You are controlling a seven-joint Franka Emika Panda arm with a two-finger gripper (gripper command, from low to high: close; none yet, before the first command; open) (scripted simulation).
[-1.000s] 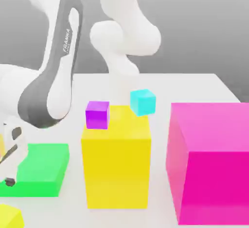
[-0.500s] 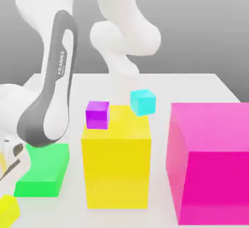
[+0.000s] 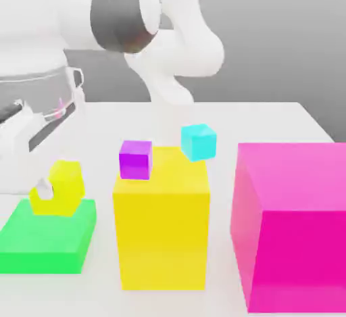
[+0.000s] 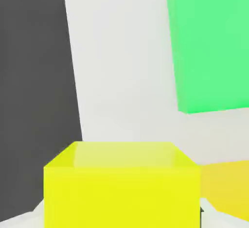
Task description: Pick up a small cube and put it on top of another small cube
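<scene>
No readable writing or brand showing on arm or blocks. All blocks are looking plain, matte, flat-coloured w/ sharp edges. The small yellow cube (image 3: 59,188) is hanging tilted in the air above the flat green block (image 3: 47,236), at the exterior view's left, w/ the jaws closed on it; the gripper (image 3: 46,190) is reaching down from the glossy white arm (image 3: 162,32), which is carrying a dark grey band near the top. In the hand view the small yellow cube (image 4: 121,185) is sitting right between the jaws, close to the camera, w/ the green block (image 4: 209,44) lying beyond it on the white surface (image 4: 121,61). Near centre, the tall yellow block (image 3: 162,221) is standing upright; the small purple cube (image 3: 135,159) and the small cyan cube (image 3: 199,141) are showing on its top, apart from each other. The big magenta cube (image 3: 290,221) is standing at the exterior view's right, beside the tall yellow block, not touching it.
</scene>
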